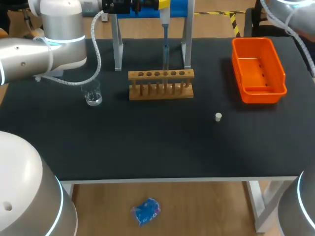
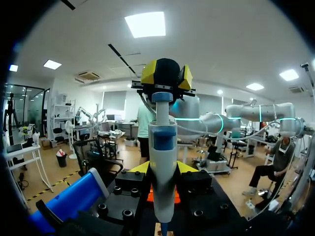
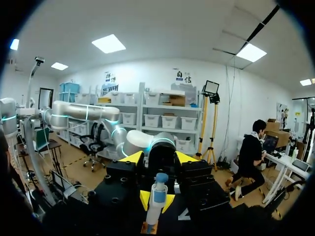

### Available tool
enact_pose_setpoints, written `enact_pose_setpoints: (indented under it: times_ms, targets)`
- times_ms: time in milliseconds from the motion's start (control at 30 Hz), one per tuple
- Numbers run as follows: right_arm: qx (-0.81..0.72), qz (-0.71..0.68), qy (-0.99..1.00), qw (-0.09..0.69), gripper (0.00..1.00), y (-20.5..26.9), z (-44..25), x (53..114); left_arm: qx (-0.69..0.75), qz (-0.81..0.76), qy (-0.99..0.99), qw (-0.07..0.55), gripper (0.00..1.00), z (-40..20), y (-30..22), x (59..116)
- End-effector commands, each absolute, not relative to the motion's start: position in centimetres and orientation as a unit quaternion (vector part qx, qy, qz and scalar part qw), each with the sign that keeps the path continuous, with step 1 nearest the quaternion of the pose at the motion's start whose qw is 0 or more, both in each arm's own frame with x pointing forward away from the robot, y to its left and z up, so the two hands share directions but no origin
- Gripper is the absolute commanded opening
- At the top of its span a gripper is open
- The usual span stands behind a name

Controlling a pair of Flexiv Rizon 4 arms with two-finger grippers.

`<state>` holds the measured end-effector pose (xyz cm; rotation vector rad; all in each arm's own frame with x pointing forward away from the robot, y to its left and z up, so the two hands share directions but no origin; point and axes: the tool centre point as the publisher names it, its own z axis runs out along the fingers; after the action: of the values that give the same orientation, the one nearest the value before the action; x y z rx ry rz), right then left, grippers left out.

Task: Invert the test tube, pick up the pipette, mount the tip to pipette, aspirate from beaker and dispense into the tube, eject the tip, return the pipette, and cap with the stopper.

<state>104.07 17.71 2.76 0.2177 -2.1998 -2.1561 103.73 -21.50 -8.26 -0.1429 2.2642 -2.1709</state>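
The white pipette (image 2: 163, 162) with a blue band stands upright, my left gripper (image 2: 162, 168) shut on its body. In the head view the pipette (image 1: 165, 34) hangs from the left gripper (image 1: 164, 5) at the back. Its thin lower end reaches a hole right of the middle of the wooden rack (image 1: 161, 84). My right gripper (image 2: 167, 74) faces it just above the pipette's top, fingers apart and holding nothing. From the right wrist, the blue-topped pipette (image 3: 158, 189) sits below my right gripper (image 3: 158, 158). The glass beaker (image 1: 92, 94) stands left of the rack. The small white stopper (image 1: 218, 116) lies right of centre.
An orange tray (image 1: 275, 64) sits at the back right. A blue stand on grey legs (image 1: 117, 44) rises behind the rack. My left arm (image 1: 44, 49) crosses the back left corner above the beaker.
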Motion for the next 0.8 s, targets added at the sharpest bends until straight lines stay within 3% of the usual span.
enact_pose_setpoints:
  times_ms: [33, 800]
  targets:
    - [0.069, -0.702, -0.708, 0.034, 0.00, 19.1, 2.2, 105.1, -0.046, -0.691, 0.722, 0.000, 0.00, -8.2, -21.6, 103.8]
    - [0.064, -0.701, -0.706, 0.076, 0.00, 21.5, 0.7, 106.4, -0.046, -0.691, 0.722, 0.000, 0.00, -8.2, -21.6, 103.8]
